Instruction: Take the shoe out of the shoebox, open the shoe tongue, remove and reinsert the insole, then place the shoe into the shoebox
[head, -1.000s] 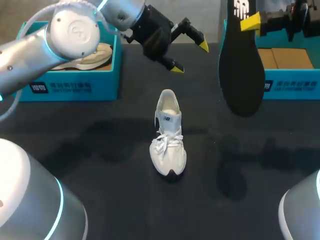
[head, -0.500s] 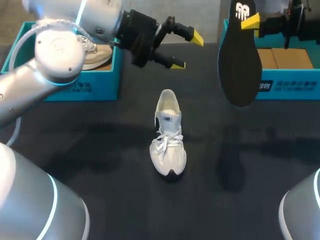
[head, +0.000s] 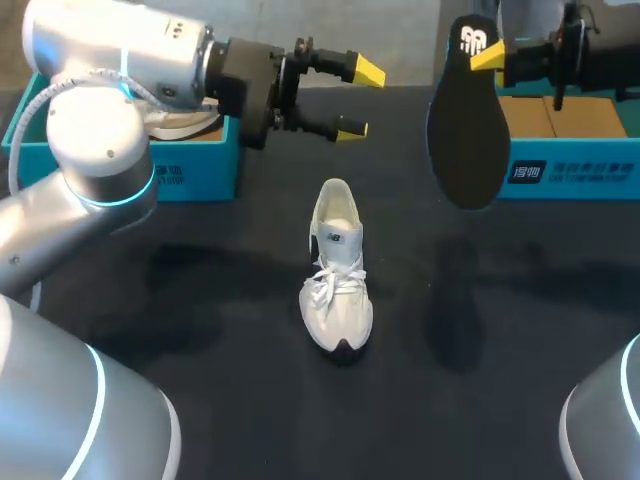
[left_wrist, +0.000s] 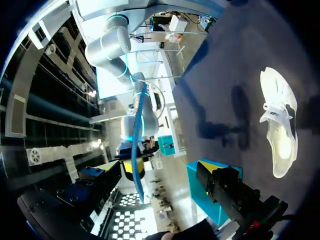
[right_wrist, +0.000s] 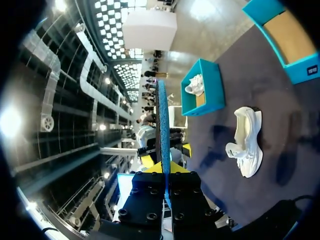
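Note:
A white shoe (head: 335, 265) stands on the black table at its middle, toe toward the near edge; it also shows in the wrist views (left_wrist: 280, 127) (right_wrist: 247, 140). My right gripper (head: 490, 55) hangs high at the back right, shut on the heel end of a black insole (head: 463, 130) that dangles above the table. The right wrist view sees that insole (right_wrist: 162, 120) edge-on between its fingers (right_wrist: 165, 167). My left gripper (head: 352, 98) hovers open behind the shoe, nothing between its yellow fingertips (left_wrist: 212, 167).
A teal shoebox (head: 130, 172) at the back left holds a second pale shoe (head: 185, 118). Another teal shoebox (head: 565, 170) at the back right shows its brown floor. My left arm's bulky elbow (head: 95, 140) hangs over the left box.
My left arm has swung back and leftward, its open gripper turning level. My right gripper has carried the insole slightly left and lower. The shoe has not moved.

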